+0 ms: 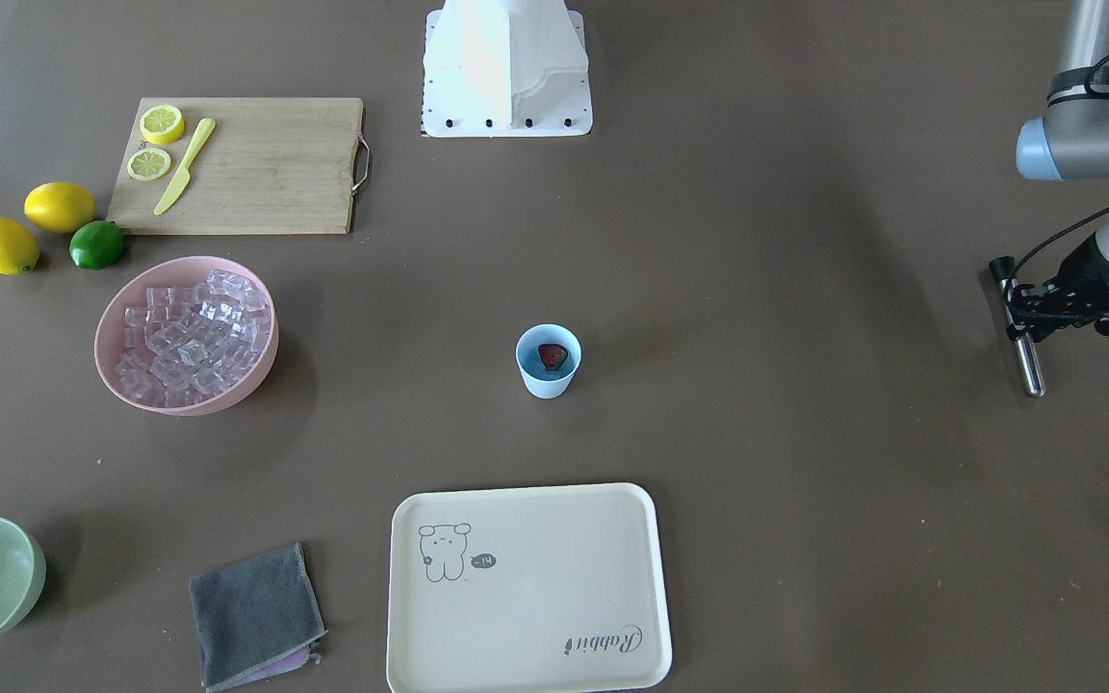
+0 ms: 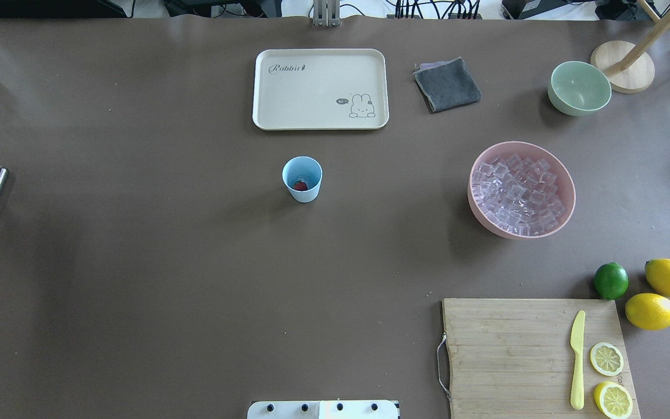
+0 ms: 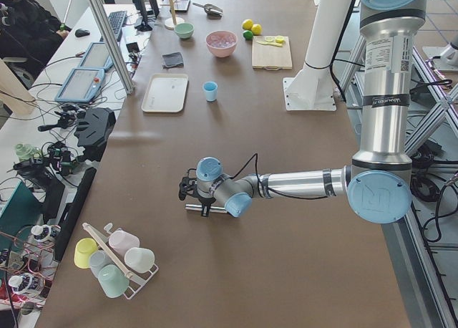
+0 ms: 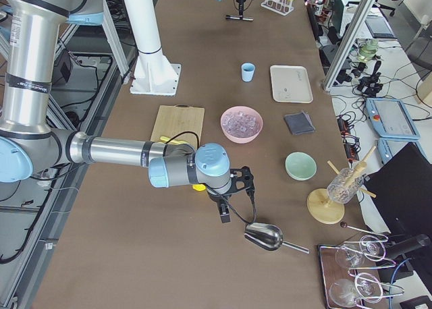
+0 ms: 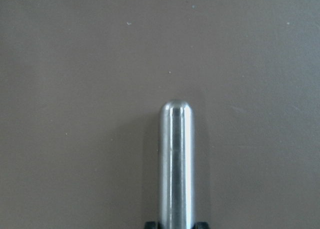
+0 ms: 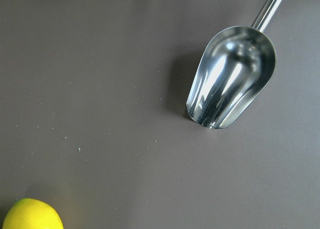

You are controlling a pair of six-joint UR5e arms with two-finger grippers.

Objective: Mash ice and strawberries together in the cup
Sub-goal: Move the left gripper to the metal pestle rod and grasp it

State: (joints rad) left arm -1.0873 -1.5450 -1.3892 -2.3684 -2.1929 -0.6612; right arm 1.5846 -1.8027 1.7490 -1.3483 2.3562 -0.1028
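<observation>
Grip and materials. Left gripper (image 1: pixel 1017 310) was part open around a smooth steel rod (image 1: pixel 1029 364), not yet gripped, lying level on the table's left end, its rounded tip free. Right gripper (image 4: pixel 225 218) hung over the table's right end, near a steel scoop (image 6: pixel 231 78); whether its jaws stood apart or together could not be told. Cup (image 1: pixel 548 361) stood upright at mid-table, well apart from both arms, with the strawberry (image 1: pixel 553 357) at its bottom and no ice in it. Ice (image 1: pixel 193 337) lay heaped in the pink bowl (image 1: pixel 104 332), to the right of the cup.

Judged handling:
- **Cup:** light, thin and tapered, it would likely slide or tip under the rod unless braced at its side wall.
- **Cubes:** hard and glossy, they probably suited scooping better than pinching.
- **Berry:** soft, it should crush readily.
- **Rod:** stiff but slick, it might slip in the jaws under load.
</observation>
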